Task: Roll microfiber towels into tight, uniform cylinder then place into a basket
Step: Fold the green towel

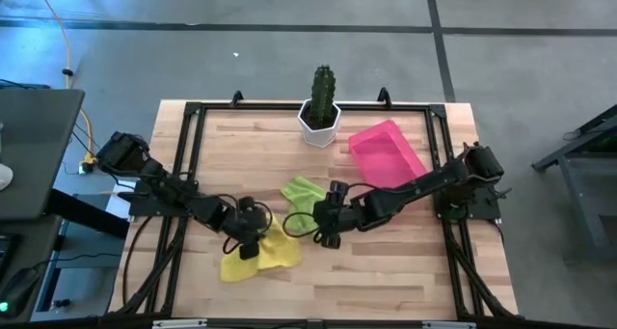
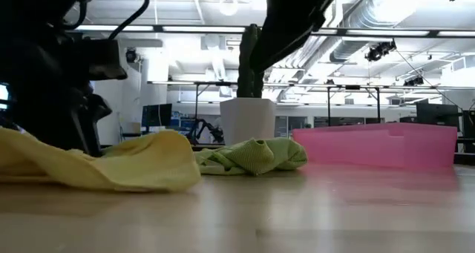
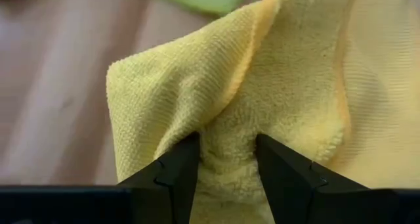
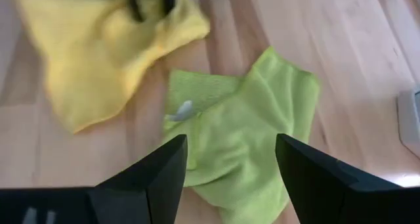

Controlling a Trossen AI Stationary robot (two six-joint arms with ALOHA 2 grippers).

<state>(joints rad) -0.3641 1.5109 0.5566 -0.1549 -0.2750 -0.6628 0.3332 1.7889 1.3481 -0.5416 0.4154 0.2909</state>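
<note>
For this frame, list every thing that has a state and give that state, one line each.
yellow towel: unrolled, rumpled on the table, a fold pinched by the left gripper.
green towel: unrolled, crumpled, lying free.
pink basket: empty, upright.
right gripper: open above the green towel, holding nothing.
cactus pot: upright at the table's far edge.

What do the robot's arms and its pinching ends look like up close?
Both arms are black and jointed, with dark cables running alongside them. The left gripper and the right gripper each end in two flat, matte black fingers with angular, wedge-shaped tips. I see no markings on them.
</note>
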